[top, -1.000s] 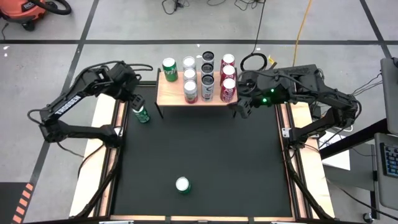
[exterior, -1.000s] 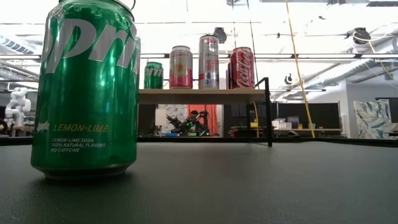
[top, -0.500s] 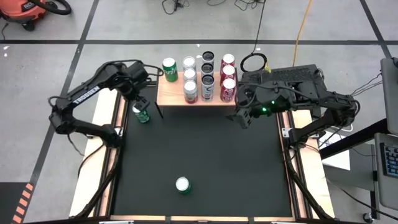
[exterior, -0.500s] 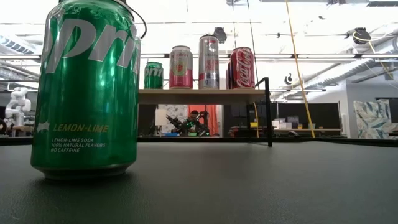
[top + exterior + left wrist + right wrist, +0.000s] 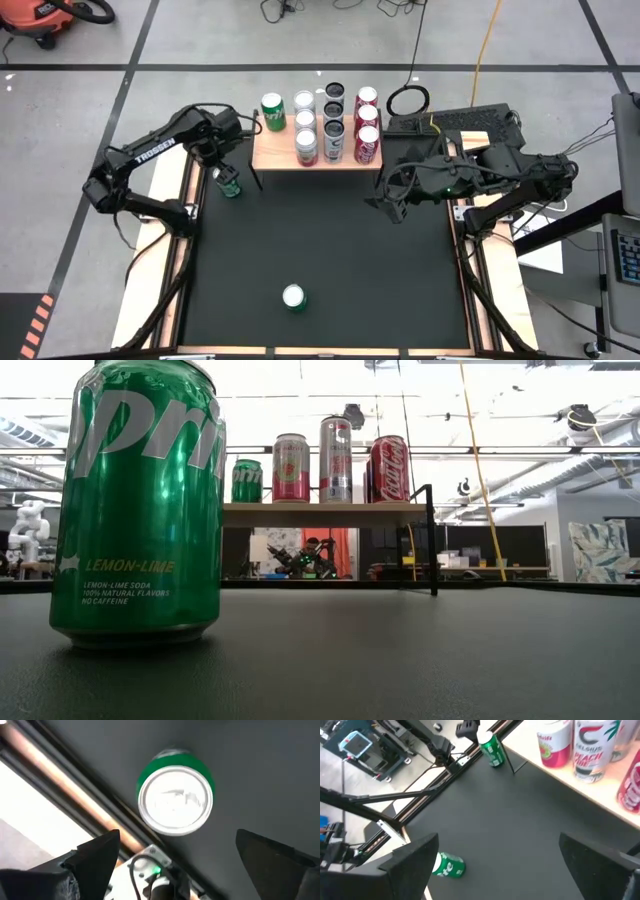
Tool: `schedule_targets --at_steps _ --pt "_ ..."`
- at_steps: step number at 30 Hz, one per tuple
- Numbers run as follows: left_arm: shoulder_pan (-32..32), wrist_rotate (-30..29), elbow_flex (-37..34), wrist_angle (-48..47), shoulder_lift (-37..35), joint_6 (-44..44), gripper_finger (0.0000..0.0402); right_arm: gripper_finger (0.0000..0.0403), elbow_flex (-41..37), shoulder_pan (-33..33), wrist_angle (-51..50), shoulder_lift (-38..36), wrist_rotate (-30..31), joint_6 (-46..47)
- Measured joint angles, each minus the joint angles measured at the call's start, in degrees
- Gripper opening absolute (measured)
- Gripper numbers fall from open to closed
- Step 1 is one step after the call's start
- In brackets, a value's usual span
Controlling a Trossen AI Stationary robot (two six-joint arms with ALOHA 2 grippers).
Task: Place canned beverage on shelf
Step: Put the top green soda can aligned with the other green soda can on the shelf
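The left gripper [image 5: 222, 160] hangs directly above a green can [image 5: 229, 182] that stands upright on the black table [image 5: 320, 260], just off the shelf's [image 5: 280, 152] left front leg. In the left wrist view the can's silver lid [image 5: 175, 802] lies between the two spread fingers [image 5: 90, 855], which are clear of it on both sides, so the gripper is open and holds nothing. The right gripper [image 5: 390, 205] hovers with fingers wide apart over the table, in front of the shelf's right end. A second green can [image 5: 293, 297] stands near the table's front edge, well apart from both grippers. Ten cans [image 5: 330, 122] already stand on the shelf.
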Motion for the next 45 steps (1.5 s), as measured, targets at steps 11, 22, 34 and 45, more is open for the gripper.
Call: schedule_targets --at_steps 11,22,34,45 --pt "0.1 0.43 -3.98 6.97 0.0 2.16 0.0386 0.0391 0.0 -0.03 -0.44 0.0 0.91 -1.23" --pt "0.08 0.66 -7.95 11.49 0.0 3.34 0.0386 0.0391 0.0 -0.05 -1.52 0.0 3.66 -0.86" --pt "0.1 0.57 -8.92 12.82 0.0 2.99 0.0333 0.0391 0.0 -0.03 -1.47 0.0 3.73 -0.84" --pt "0.06 0.8 -8.92 14.46 -0.02 3.41 0.0309 0.0391 0.0 -0.03 -1.44 0.0 3.73 -0.84"
